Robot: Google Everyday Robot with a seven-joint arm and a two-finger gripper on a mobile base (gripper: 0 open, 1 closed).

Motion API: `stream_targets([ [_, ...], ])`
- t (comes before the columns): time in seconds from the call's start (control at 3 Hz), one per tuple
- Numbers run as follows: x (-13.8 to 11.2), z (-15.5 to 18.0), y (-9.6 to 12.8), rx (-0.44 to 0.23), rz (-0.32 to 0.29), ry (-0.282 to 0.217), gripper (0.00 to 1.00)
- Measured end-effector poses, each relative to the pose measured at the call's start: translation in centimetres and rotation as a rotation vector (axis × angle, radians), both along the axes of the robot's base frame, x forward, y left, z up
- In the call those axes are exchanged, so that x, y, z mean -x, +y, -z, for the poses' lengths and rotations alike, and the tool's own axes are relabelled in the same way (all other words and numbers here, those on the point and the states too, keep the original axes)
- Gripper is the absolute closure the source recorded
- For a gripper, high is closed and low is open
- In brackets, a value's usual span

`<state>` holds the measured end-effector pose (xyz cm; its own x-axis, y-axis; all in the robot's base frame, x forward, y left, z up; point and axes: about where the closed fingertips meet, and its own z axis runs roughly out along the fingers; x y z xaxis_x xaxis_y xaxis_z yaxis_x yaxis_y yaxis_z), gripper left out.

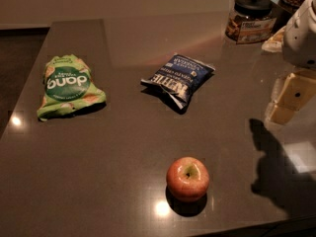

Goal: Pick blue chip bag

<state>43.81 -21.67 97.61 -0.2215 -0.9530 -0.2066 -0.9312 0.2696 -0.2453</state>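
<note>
- The apple [187,178] sits nearest, at the front of the dark countertop [123,147].
- The gripper [291,98] hangs at the right edge, well apart from the bag; it is fully open.
- The blue chip bag [178,79] lies flat mid-counter, right of the green bag [69,85]. It looks light, soft, crinkly and probably slippery, so a pinch across a crimped end seems best.
- A lidded jar [252,16] stands farthest back.

The gripper [289,102] is hanging at the right edge, its arm [302,31] running out of view. Small print on the blue chip bag [178,78] is proving too small to read.
</note>
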Motion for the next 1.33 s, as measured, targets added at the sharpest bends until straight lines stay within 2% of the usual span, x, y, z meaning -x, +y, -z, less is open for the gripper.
stream_targets([
  [0.33, 0.0, 0.0, 0.0, 0.000, 0.000, 0.000, 0.00],
  [0.67, -2.1, 0.1, 1.3, -0.029, 0.007, -0.015, 0.00],
  [1.0, -6.1, 0.2, 3.8, -0.056, 0.011, -0.047, 0.00],
  [1.33, -11.4, 1.6, 7.6, -0.032, -0.066, -0.060, 0.00],
])
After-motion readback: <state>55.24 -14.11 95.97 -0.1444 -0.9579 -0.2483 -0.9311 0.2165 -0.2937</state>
